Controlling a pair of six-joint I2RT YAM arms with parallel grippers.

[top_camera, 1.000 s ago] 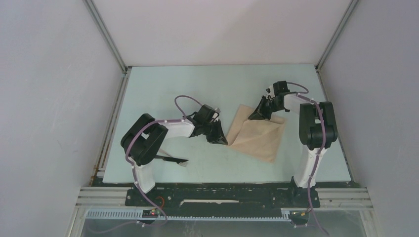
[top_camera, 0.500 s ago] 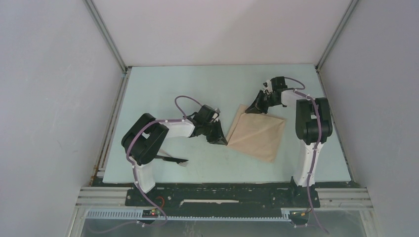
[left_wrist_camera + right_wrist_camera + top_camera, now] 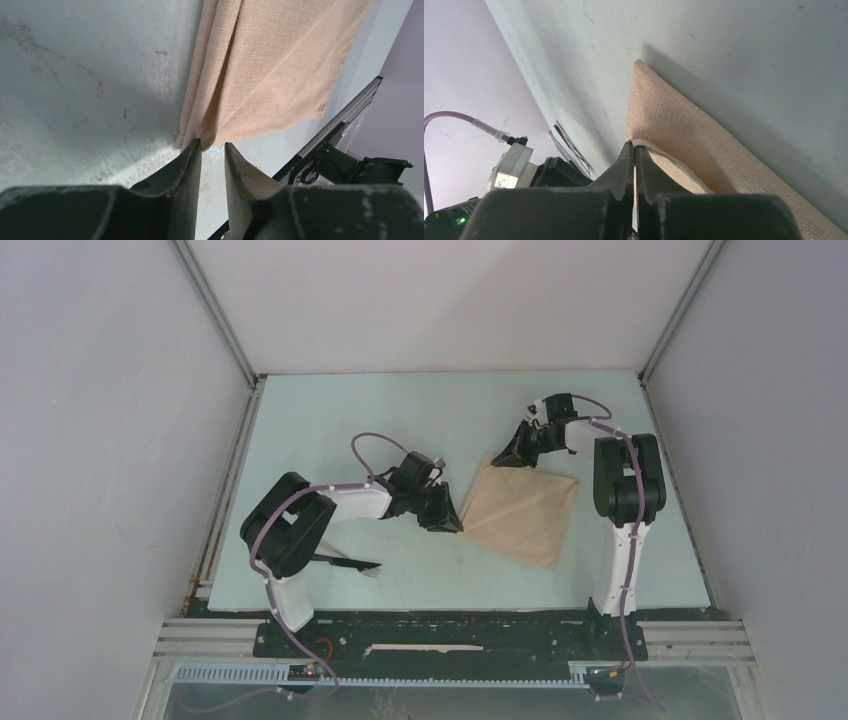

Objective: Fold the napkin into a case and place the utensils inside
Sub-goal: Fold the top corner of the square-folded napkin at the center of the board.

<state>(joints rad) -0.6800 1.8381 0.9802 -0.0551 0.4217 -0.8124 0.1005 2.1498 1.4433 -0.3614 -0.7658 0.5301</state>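
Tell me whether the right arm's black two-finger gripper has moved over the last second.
Yes. The right gripper, shut on the tan-beige cloth napkin, has moved toward the far edge of the pale table and slightly left.

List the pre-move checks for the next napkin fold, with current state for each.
1. Right gripper clamped on the napkin: ok, fingers closed on an upper layer's edge.
2. Left gripper gripping the near-left corner: not ok, jaws stand apart with the corner only at the tips.
3. Napkin lying flat: cannot tell, a ridge runs up from that corner.
4. Utensils off the cloth: ok, they lie apart, to its left.
5. All utensils present: cannot tell, too small to count.
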